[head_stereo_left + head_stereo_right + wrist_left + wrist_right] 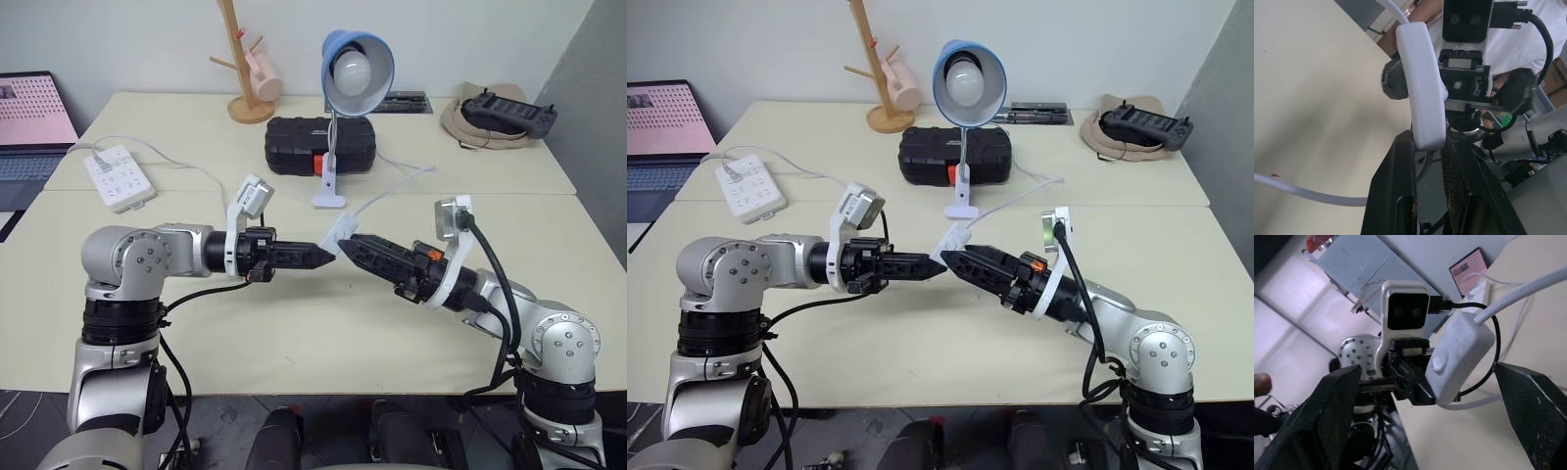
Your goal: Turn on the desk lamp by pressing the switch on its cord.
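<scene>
Centre of the head views: left claw clenched on the switch, lifted clear of the bench and presented level toward the opposing arm, presumably so that the button faces a free finger instead of lying flat where a press would only push it along the surface. Right claw released, jaws spread wide, tips just beside the switch and aimed at it from the lower right, apparently lined up for the press. In the left wrist view, switch seen edge-on, pinched at its lower end between the two black fingers, most of its length left exposed above the grip. In the right wrist view, switch framed between the two spread fingers, its small round button turned toward that camera, not yet touched. Cord running from the switch up and right across the bench, then back toward the desk lamp; slack enough to allow the lift. Desk lamp standing upper centre, just in front of a black case, shade tilted forward, bulb unlit, hence task judged unfinished. Power strip at upper left and wooden mug tree at upper centre-left, both well apart from the action. Likely risk: switch twisting in the narrow end-grip under the press.
</scene>
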You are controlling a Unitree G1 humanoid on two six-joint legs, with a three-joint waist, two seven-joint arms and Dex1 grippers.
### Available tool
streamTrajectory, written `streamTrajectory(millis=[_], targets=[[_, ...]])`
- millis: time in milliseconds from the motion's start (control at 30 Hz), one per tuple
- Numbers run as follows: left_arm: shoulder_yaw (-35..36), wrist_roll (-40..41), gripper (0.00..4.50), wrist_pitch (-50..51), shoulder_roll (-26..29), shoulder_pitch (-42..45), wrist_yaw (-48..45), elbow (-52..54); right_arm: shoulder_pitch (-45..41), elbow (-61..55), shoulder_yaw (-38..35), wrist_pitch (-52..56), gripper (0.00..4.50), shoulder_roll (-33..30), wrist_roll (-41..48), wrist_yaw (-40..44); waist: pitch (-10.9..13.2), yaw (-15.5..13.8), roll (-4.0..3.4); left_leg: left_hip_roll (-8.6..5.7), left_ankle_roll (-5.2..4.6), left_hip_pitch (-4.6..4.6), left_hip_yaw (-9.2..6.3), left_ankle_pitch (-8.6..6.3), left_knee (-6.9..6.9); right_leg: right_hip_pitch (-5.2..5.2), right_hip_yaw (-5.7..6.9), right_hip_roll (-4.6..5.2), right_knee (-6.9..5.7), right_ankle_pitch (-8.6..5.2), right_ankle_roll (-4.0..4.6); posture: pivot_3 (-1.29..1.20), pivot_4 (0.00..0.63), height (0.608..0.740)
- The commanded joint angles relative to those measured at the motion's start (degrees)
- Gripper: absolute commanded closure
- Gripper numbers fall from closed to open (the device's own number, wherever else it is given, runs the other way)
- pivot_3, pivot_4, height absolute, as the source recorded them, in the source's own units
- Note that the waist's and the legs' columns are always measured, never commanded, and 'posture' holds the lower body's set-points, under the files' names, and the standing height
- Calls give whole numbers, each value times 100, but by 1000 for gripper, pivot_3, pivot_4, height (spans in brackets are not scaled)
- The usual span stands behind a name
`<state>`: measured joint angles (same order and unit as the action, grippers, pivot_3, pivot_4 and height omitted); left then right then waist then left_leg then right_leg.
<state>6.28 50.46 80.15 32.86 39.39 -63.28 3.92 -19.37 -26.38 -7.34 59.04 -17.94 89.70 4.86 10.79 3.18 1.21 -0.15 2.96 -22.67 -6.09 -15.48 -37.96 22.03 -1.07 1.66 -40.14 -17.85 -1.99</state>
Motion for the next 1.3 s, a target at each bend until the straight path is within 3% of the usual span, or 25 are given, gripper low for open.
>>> streamTrajectory(millis=[33, 267, 600, 800, 1200, 1267, 1300], targets=[[170, 344, 4119, 45, 16, -1, 121, 242, -176, -23, 148, -263, 0, -3, 562, -293, 0, 1, 0, -1, 0, 0, 1, 0, -1, 0, -1, 0, 0, 0, 0, 0, 150, 740], [154, 563, 4119, -13, 73, -18, 258, 262, -294, 80, 438, -421, 0, -72, 735, -395, 0, 2, -1, -4, -1, 3, 1, 0, 0, 0, -1, -6, -3, 0, 0, 0, 150, 740], [87, 739, 4119, -118, 151, -66, 334, 293, -372, 220, 647, -596, 2564, -83, 728, -340, 0, -4, -1, -4, -1, 1, 2, 0, 0, 2, -1, -5, 0, 0, 0, 0, 150, 740], [34, 774, 4119, -217, 195, -80, 344, 255, -382, 255, 666, -618, 3781, -123, 746, -296, 0, -5, -1, -4, -1, -1, 3, 0, 1, 3, -2, -5, 3, 0, 0, 0, 150, 740], [-38, 817, 4119, -329, 223, -38, 389, 229, -380, 226, 681, -639, 3952, -253, 555, -246, 1, -11, -2, -4, -2, -2, 2, -1, 2, 3, -2, -5, 4, 0, 0, 0, 150, 740], [-60, 811, 4119, -362, 245, -35, 379, 232, -383, 227, 683, -639, 3248, -266, 574, -201, 1, -12, -2, -4, -2, -2, 2, -1, 2, 3, -1, -5, 5, 0, 0, 0, 150, 740], [-97, 769, 4119, -409, 292, -1, 335, 210, -364, 219, 655, -628, 3119, -316, 593, -198, 1, -12, -2, -4, -2, -2, 2, -1, 2, 3, -1, -5, 5, 0, 0, 0, 150, 740]])
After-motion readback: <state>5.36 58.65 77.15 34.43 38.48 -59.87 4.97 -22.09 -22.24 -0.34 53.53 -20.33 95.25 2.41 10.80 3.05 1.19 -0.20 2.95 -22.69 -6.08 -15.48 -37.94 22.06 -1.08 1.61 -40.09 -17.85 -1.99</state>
